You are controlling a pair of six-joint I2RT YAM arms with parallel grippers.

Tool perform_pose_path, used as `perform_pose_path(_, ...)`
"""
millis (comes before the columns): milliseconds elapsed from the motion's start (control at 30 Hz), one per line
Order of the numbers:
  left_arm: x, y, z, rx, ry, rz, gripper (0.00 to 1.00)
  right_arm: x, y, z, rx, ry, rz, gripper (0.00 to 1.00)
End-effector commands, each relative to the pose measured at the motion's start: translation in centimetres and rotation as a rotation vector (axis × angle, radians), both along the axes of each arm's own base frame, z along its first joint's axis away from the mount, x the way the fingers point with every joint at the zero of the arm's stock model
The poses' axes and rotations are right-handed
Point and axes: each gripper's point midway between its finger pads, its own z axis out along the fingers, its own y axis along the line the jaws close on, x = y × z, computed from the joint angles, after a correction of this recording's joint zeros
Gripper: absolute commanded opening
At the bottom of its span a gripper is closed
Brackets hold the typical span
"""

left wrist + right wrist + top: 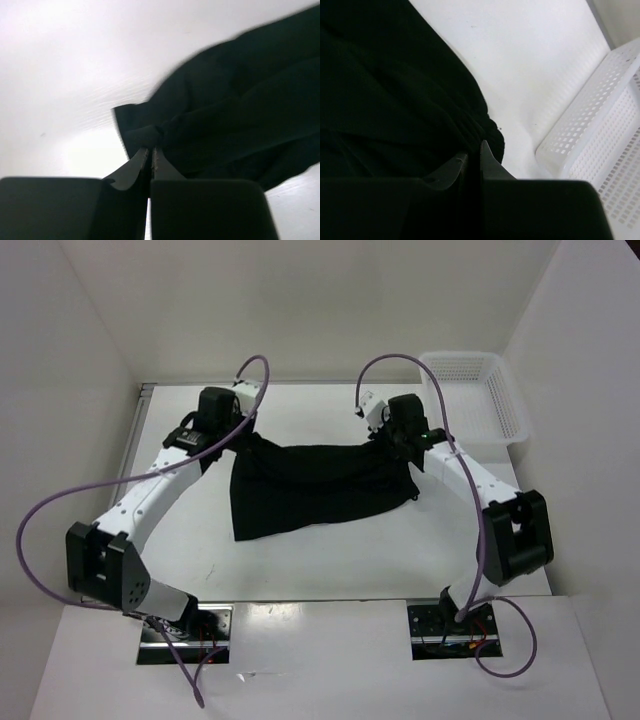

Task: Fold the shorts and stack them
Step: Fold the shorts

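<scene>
lab test cell: white walls enclose the table.

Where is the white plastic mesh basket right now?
In the top view, the white plastic mesh basket sits at the far right corner of the white table, just right of the right gripper, which pinches the black fabric shorts.

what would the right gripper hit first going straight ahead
The right gripper, shut on the shorts, would meet more of that fabric first, then probably bare table; the basket lies aside.
</scene>
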Motion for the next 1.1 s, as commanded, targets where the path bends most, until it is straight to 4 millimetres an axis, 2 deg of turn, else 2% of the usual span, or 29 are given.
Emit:
perform_pose_path(0,-0.5,3.7,4.2,0.008,-0.161,0.121,0.00,-1.5,0.7,4.6,0.000,-0.125,0.088,0.00)
perform_pose_path(33,-1.4,3.9,3.7,0.015,-0.141,0.121,0.00,-2.6,0.8,3.4,-0.022,-0.098,0.143,0.00)
perform_pose_path(67,-2.2,4.2,3.0,0.023,-0.118,0.120,0.00,-3.5,0.7,3.8,-0.030,-0.109,0.169,0.00)
perform_pose_path(100,-4.2,4.4,1.3,0.031,-0.067,0.105,0.00,-4.1,0.6,3.5,-0.043,-0.108,0.195,0.00)
perform_pose_path(133,-5.2,4.2,0.4,0.025,-0.038,0.083,0.00,-5.5,0.3,1.6,-0.064,-0.067,0.230,0.00)
perform_pose_path(167,-6.5,4.3,-0.8,0.029,0.004,0.070,0.00,-6.3,0.0,1.6,-0.096,-0.078,0.270,0.00)
perform_pose_path(200,-7.6,4.3,-1.0,0.021,0.012,0.056,0.00,-7.1,-0.1,1.0,-0.111,-0.065,0.295,0.00)
perform_pose_path(233,-8.9,4.1,-2.9,0.018,0.063,0.033,0.00,-8.3,-0.4,-0.9,-0.127,-0.021,0.322,0.00)
perform_pose_path(333,-11.8,4.2,-5.5,0.016,0.152,0.001,0.00,-10.7,-0.6,-3.4,-0.196,0.032,0.407,0.00)
perform_pose_path(367,-13.5,4.1,-7.4,0.014,0.223,-0.021,0.00,-11.1,-0.4,-3.9,-0.208,0.040,0.430,0.00)
perform_pose_path(533,-17.0,3.5,-10.9,-0.004,0.348,-0.077,0.00,-13.7,1.5,-5.3,-0.250,0.057,0.555,0.00)
perform_pose_path(633,-16.8,4.2,-11.6,0.023,0.339,-0.050,0.00,-14.2,1.9,-5.2,-0.252,0.068,0.574,0.00)
perform_pose_path(700,-15.5,4.5,-11.5,0.040,0.299,-0.025,0.00,-13.0,2.2,-4.6,-0.233,0.044,0.517,0.00)
perform_pose_path(733,-14.2,4.5,-10.7,0.042,0.259,-0.012,0.00,-11.8,3.0,-3.8,-0.191,0.034,0.477,0.00)
perform_pose_path(767,-12.2,4.3,-9.4,0.036,0.186,0.003,0.00,-10.9,3.1,-3.3,-0.164,0.030,0.442,0.00)
perform_pose_path(800,-9.8,4.3,-7.9,0.049,0.130,0.035,0.00,-8.8,3.4,-1.0,-0.122,-0.016,0.391,0.00)
perform_pose_path(867,-5.2,4.4,-4.1,0.015,-0.006,0.078,0.00,-5.7,3.7,-0.3,-0.052,-0.030,0.263,0.00)
perform_pose_path(900,-2.9,4.8,-3.5,0.022,-0.031,0.110,0.00,-3.2,3.3,2.2,-0.019,-0.095,0.196,0.00)
perform_pose_path(933,0.7,5.6,1.6,0.001,-0.181,0.172,0.00,-1.5,2.6,3.1,0.009,-0.124,0.101,0.00)
perform_pose_path(967,3.0,6.0,2.2,0.007,-0.206,0.201,0.00,0.6,2.4,3.0,0.026,-0.140,0.045,0.00)
perform_pose_path(1000,4.7,6.5,4.2,0.003,-0.265,0.235,0.00,2.9,1.6,5.6,0.060,-0.203,-0.021,0.00)
perform_pose_path(1067,8.6,7.5,9.9,-0.018,-0.410,0.304,0.00,5.4,0.4,6.6,0.104,-0.250,-0.158,0.00)
